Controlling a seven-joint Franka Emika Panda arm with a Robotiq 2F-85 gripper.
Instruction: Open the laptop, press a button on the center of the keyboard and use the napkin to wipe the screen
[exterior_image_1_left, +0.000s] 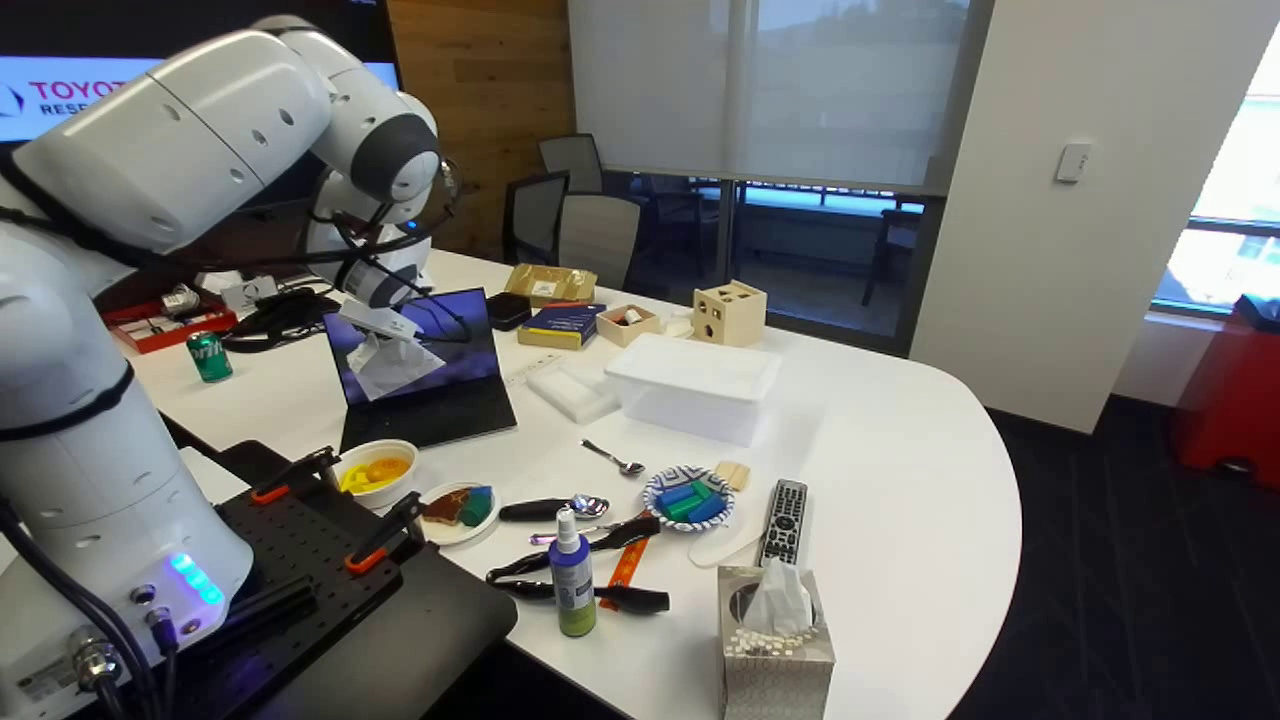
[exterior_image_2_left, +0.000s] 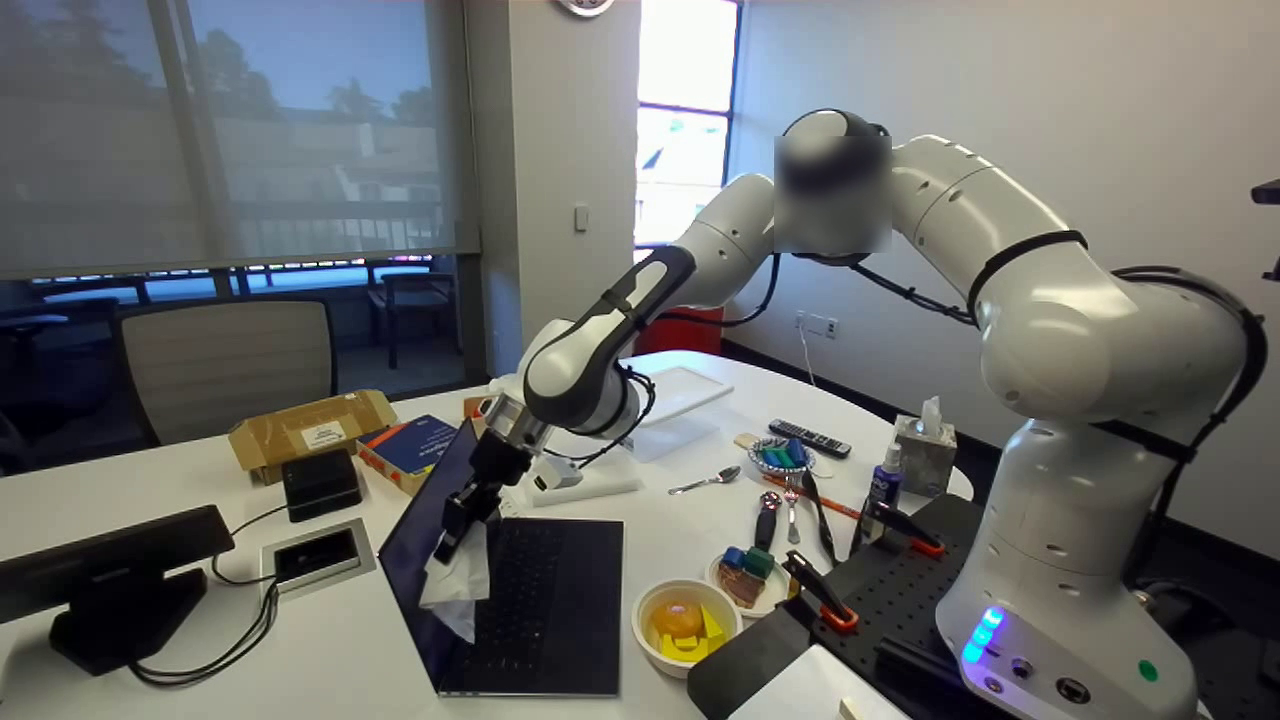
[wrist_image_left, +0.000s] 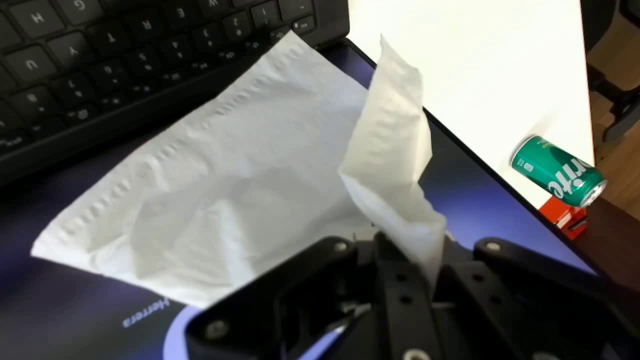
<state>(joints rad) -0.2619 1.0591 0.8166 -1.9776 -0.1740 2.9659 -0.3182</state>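
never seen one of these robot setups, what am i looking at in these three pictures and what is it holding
The white robot arm ends in a black gripper, a simple two-fingered hand. Two pictures come from cameras standing outside the robot; the close-up comes from a camera on its wrist. The gripper is pinched shut on a white napkin, which hangs in front of the screen of an open laptop; whether it touches the screen I cannot tell. Also on the white table are a spray bottle, a tissue box, a remote and a green can.
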